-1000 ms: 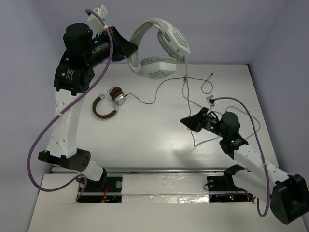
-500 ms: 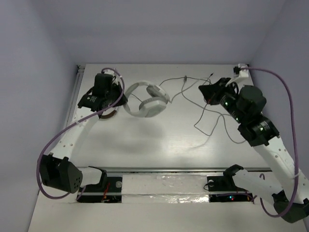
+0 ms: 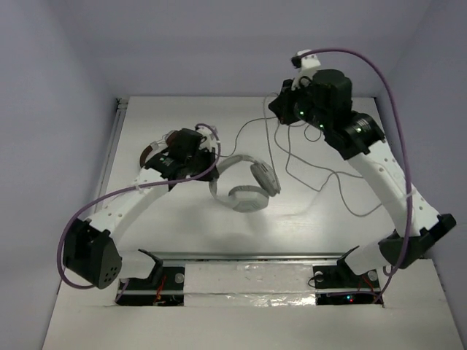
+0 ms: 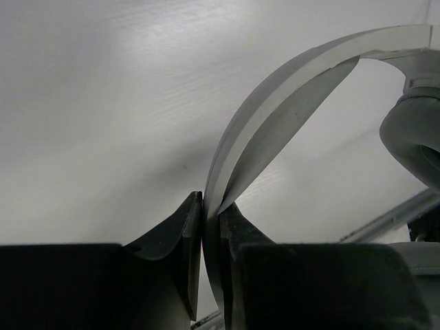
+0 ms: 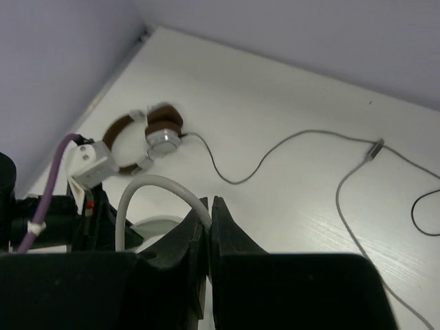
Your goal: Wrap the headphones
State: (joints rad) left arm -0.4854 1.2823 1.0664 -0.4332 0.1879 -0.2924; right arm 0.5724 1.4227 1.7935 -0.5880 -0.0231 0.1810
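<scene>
White left arm (image 3: 120, 208) and right arm (image 3: 387, 182), black-jointed, trail purple cables (image 3: 350, 52); left gripper (image 4: 210, 206) and right gripper (image 5: 208, 206) are black.

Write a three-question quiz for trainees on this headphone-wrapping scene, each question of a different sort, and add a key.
1. True or false: the left gripper is clamped on the headband of the white headphones.
2. Where do the brown headphones lie? A: between the right gripper's fingers. B: on the table's far left side, by the left arm. C: stacked on the white headphones.
3. Fill the gap: thin grey lines rise from the table to the right gripper, so it seems to hold the ___.

Key: 1 true. 2 B. 3 cable.
</scene>
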